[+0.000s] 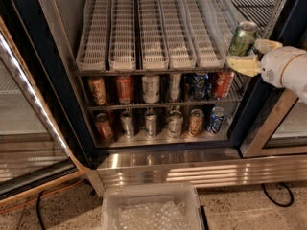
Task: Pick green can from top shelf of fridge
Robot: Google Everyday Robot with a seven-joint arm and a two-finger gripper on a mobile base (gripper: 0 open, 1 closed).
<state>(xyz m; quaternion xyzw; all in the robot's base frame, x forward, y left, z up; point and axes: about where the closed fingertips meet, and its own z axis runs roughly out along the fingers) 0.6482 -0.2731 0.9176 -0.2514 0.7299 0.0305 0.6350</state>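
Note:
The green can [242, 39] with a silver top is tilted slightly and held at the right edge of the fridge [158, 162], in front of the right door frame. My gripper [249, 54], with pale yellow fingers [243, 65], is shut on the green can from the right. The can is beside the right end of the top shelf [153, 32], a wide wire rack with long white ribbed lane trays, which hold no cans.
Two lower wire racks hold rows of cans: orange [124, 89], silver [150, 88], blue [217, 120]. A dark door frame [268, 109] stands right, an open glass door [29, 123] left. A clear plastic bin [151, 207] sits on the floor below the steel base.

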